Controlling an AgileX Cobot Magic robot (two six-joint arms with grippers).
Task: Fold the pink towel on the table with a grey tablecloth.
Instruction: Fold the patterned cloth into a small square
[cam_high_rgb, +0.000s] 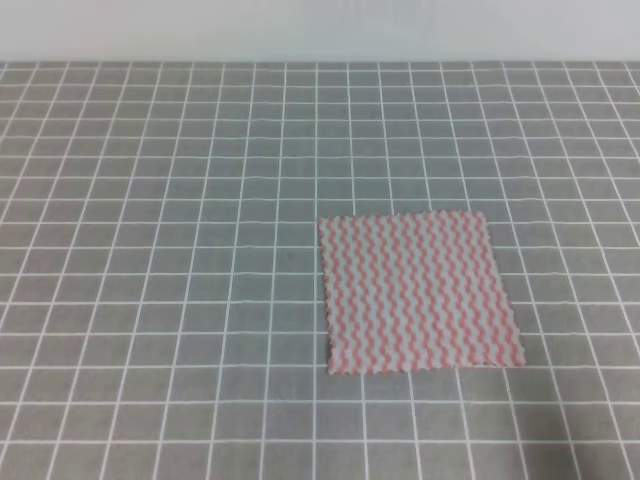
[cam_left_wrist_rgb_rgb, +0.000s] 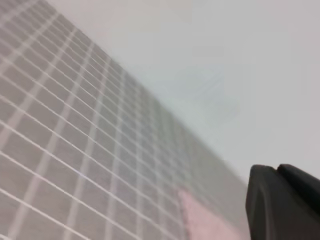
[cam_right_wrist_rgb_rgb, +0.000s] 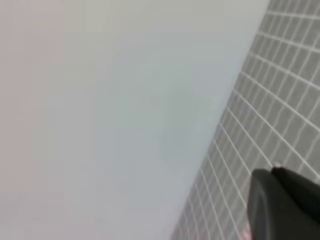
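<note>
The pink towel (cam_high_rgb: 418, 292) lies flat and unfolded, lower right of centre in the high view, on the table with a grey tablecloth (cam_high_rgb: 160, 250). Nothing is on it. The risk, I'd say: thin cloth, so a pinch may miss the edge or snag the tablecloth too. A dark piece of the left gripper (cam_left_wrist_rgb_rgb: 282, 202) shows lower right, the right gripper (cam_right_wrist_rgb_rgb: 284, 205) likewise; finger spacing can't be told, and neither touches anything.

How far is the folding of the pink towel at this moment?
Nothing looks done: the pink towel lies flat and fully spread on the grey tablecloth, with no crease. Nothing is in hand: neither gripper shows in the high view, and each wrist view shows only a dark gripper part at its lower right corner, away from the towel. The whole fold is left.
</note>
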